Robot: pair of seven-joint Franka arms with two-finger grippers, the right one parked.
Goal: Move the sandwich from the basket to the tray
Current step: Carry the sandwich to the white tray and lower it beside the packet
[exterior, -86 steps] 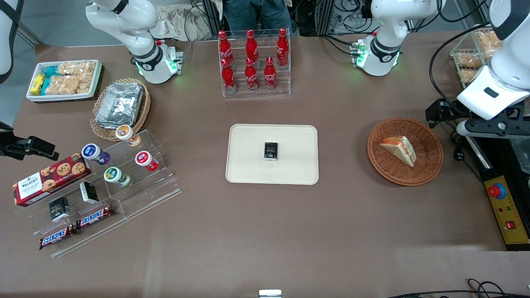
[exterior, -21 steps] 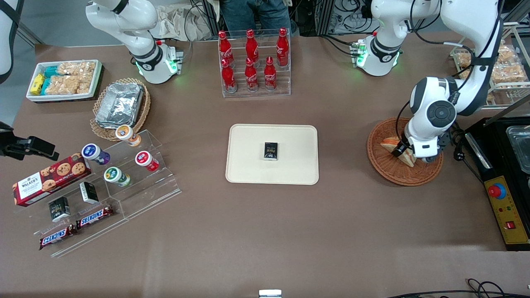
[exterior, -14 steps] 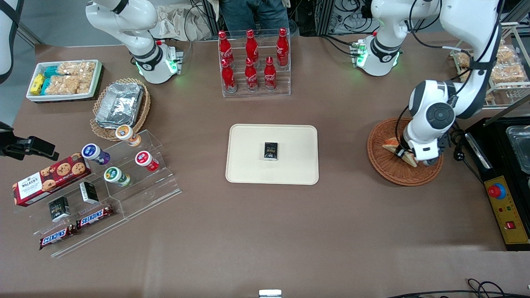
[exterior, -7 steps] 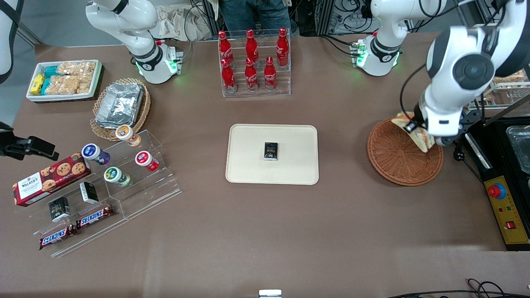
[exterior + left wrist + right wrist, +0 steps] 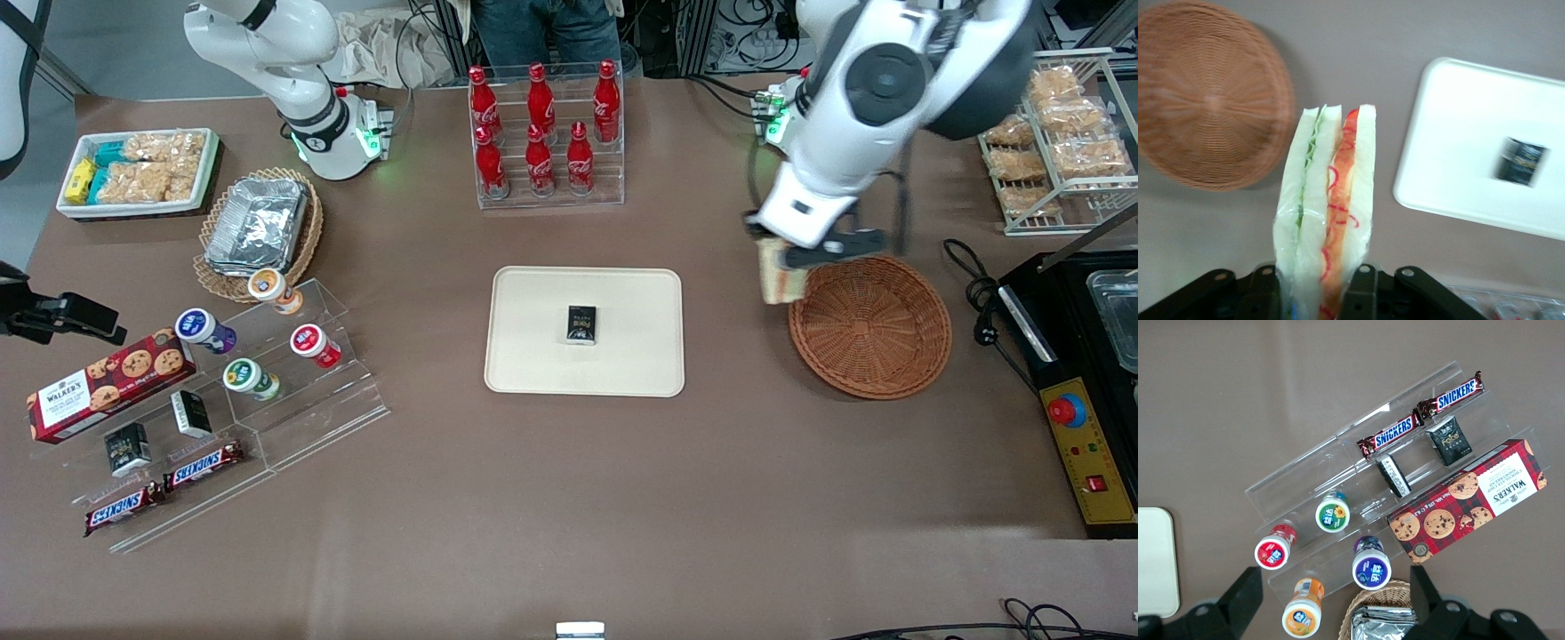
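My left gripper hangs in the air above the table, between the basket and the tray, shut on the sandwich. The wrist view shows the sandwich upright between the two black fingers, white bread with green and orange-red layers, in clear wrap. The reddish-brown wicker basket holds nothing. The cream tray lies at mid-table with a small black box on it.
A rack of red cola bottles stands farther from the front camera than the tray. A wire rack of snacks and a black appliance sit at the working arm's end. Clear stands with cups and Snickers bars lie toward the parked arm's end.
The gripper closed on the sandwich in the basket, lifted it out, and has carried it past the basket's rim toward the tray. The basket is now empty.
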